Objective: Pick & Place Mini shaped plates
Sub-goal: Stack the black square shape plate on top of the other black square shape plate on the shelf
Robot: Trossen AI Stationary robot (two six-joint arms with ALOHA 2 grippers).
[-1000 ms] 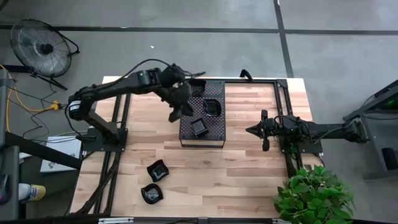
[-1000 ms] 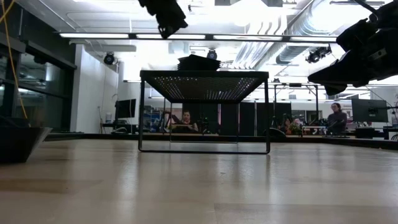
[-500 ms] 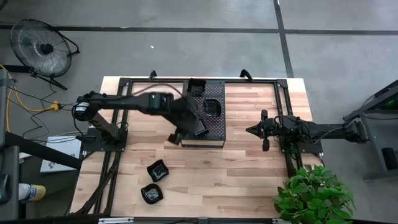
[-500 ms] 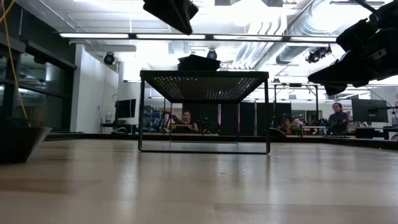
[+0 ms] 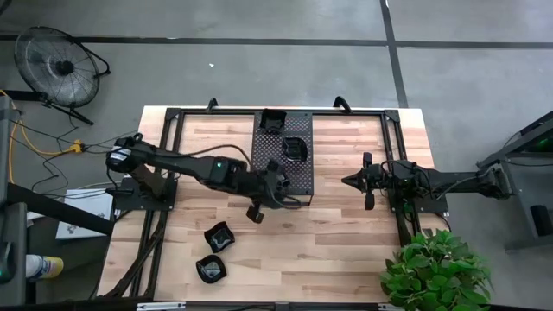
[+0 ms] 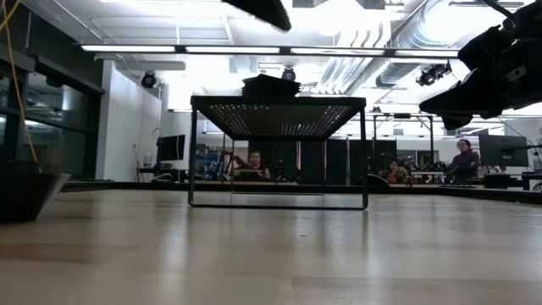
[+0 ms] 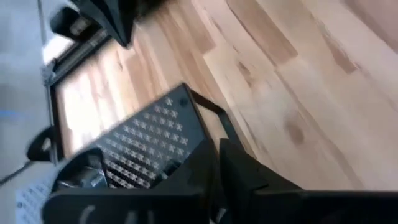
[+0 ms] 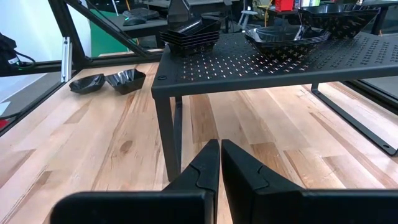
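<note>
High view, no legible writing, left gripper jaws together at tray edge, right gripper jaws together.

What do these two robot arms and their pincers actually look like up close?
Both arms are dark, slim, jointed rods on black bases. The left arm has a thin black cable looping along it and a small green light near its wrist. Each ends in a gripper of two flat, matte black fingers tapering to a point, as on the right gripper.
</note>
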